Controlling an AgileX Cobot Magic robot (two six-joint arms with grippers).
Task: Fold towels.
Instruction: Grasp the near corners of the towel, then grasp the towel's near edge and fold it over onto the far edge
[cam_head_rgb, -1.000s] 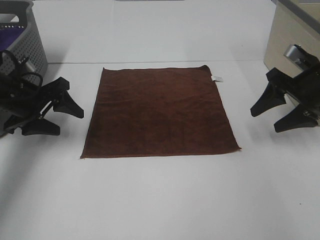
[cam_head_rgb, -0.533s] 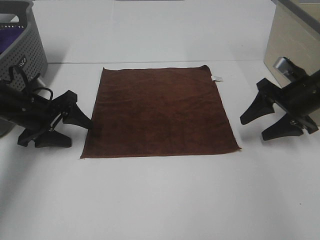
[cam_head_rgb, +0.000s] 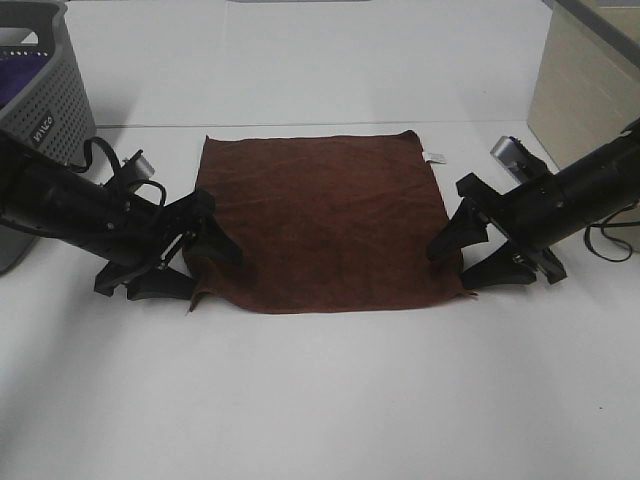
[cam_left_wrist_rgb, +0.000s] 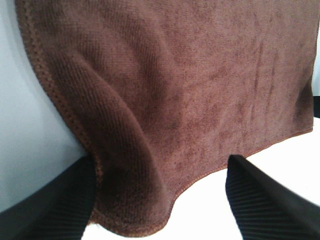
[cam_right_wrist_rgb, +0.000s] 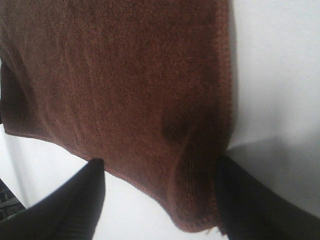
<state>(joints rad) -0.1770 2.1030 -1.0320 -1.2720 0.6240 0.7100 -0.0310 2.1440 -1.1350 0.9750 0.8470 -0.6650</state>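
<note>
Brown towel, high camera: I see the towel spread in a single flat layer on the white desk, with no fold in it.
Left end effector, high camera: the left end effector sits at the towel's near left corner, fingers spread. The hem there is rucked up a little.
Right end effector, high camera: the right end effector sits at the towel's near right corner, also spread wide.
Grey basket, high camera: the basket stands well apart, off the towel's far left corner.
Left wrist camera: the towel's corner bulges between the two parted fingers. Nothing is pinched.
Right wrist camera: the towel's other near corner lies between parted fingers, which have no grip on it.
Progress: I judge we are at the very start, lined up on both near corners.
Left to do: pinching both corners, carrying them over to the towel's far edge, and any further folds.
</note>
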